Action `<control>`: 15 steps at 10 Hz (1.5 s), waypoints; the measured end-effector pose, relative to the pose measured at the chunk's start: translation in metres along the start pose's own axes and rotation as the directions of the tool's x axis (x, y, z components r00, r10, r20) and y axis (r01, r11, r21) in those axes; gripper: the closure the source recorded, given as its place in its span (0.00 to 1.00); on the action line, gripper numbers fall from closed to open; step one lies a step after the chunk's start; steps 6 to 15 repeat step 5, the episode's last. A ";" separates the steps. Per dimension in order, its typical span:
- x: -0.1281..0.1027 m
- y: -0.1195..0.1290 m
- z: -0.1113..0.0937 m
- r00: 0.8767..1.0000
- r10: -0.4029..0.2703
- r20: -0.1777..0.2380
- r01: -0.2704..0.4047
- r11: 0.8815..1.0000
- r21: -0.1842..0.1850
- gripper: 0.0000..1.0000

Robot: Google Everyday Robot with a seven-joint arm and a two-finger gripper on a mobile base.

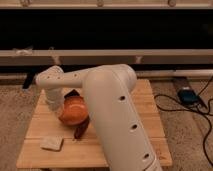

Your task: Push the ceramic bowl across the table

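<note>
Your gripper [56,106] sits at the bowl's [75,111] left edge, mid-table [125,150]; I cannot tell its grip state. The move looks underway, with most of the table left.

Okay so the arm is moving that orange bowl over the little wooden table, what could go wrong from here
1. The ceramic bowl is close to a dark brown object; moving it that way could push that object along, possibly off the table.
2. A small pale block sits near the front left edge; a push that way might knock it off.
3. The gripper is at the bowl's left side, and the big arm hides much of the tabletop, so a slip would be hard to spot.
</note>
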 end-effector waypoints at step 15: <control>0.004 -0.030 -0.044 0.992 0.052 0.116 -0.052 0.999 0.000 0.57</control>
